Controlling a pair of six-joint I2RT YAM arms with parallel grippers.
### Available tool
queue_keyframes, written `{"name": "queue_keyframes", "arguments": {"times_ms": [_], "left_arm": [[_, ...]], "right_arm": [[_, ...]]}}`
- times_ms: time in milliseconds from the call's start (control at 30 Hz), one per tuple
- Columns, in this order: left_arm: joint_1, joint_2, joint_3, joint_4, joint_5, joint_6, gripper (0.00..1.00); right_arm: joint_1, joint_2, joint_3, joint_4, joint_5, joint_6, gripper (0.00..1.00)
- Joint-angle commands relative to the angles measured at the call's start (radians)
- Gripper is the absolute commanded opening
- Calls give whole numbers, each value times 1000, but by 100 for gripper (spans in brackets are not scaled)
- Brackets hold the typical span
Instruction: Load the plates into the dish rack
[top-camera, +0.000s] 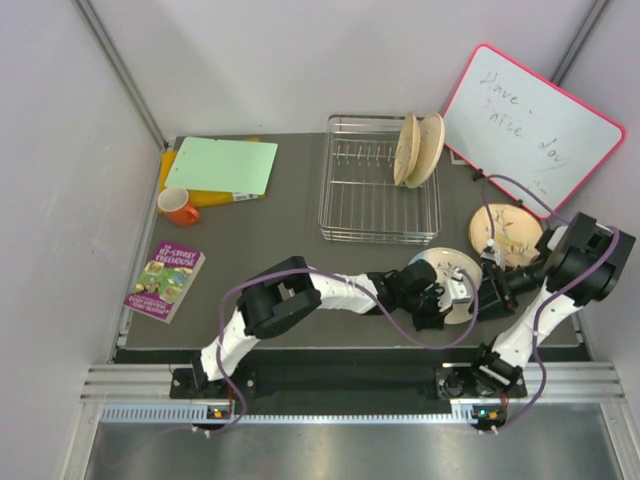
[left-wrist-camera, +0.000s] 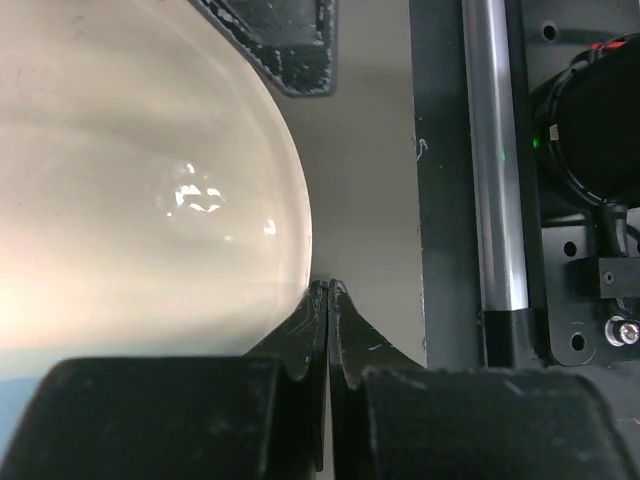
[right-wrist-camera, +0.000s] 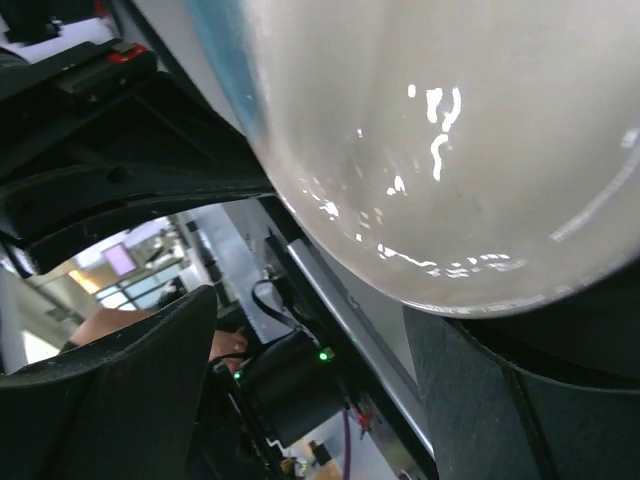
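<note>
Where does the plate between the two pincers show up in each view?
Top external: the plate right of centre, near side of the dish rack.
Left wrist: the plate fills the upper left.
Right wrist: the plate fills the upper right.
Shared landmark: its pale blue edge, in both wrist views.

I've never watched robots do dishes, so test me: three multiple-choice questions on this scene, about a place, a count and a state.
1. The orange mug stands: A far right; B left side, near the green board; C centre front.
2. Plates standing in the dish rack: A none; B four; C two.
3. The left gripper is: A shut; B wide open; C out of view.
Answers: 1 B, it sits by the board; 2 C, two lean at the rack's right end; 3 A, its fingertips touch.
</note>
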Motion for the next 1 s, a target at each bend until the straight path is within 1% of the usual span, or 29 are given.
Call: {"name": "queue_keyframes", "arguments": {"times_ms": [0,33,67,133,167,200,233,300,333,400,533,567,700,767,867,967], "left_arm": [[10,-31,-15,-124,-46,24,0],[18,-60,-29,-154,-49,36,0],[24,-122,-42,-192,-56,65,0],[56,-195,-110,-234,-66,96,0],[73,-259,-133,-249,-66,102,3],[87,-285,-157,-266,-72,113,8],[112,-307,-164,-317,-101,125,18],[134,-344,-183,-347,-147,170,35],[155,-349,-191,-350,-177,182,37],[180,-333,-200,-340,-185,205,40],[225,-261,-179,-313,-176,234,40],[231,-231,-165,-303,-165,234,40],[257,-158,-124,-304,-132,266,38],[265,-126,-112,-284,-115,279,38],[266,-82,-78,-277,-102,302,38],[265,-48,-39,-272,-67,296,37]], "right_arm": [[-9,17,37,129,-45,-119,77],[-12,5,42,135,-38,-117,77],[-18,-22,47,151,-19,-106,77],[-24,-53,59,173,6,-91,77],[-27,-82,68,173,26,-86,78],[-31,-96,76,181,37,-76,79],[-35,-110,82,210,53,-61,79],[-38,-144,109,248,106,-7,80],[-40,-155,116,297,124,19,80],[-40,-158,139,320,130,42,81],[-23,-67,214,331,69,88,81],[-20,-19,227,328,31,93,84],[11,80,280,317,-20,96,88],[20,124,323,264,-43,58,89],[31,186,395,160,-32,-10,88],[43,224,444,109,-17,-17,88]]}}
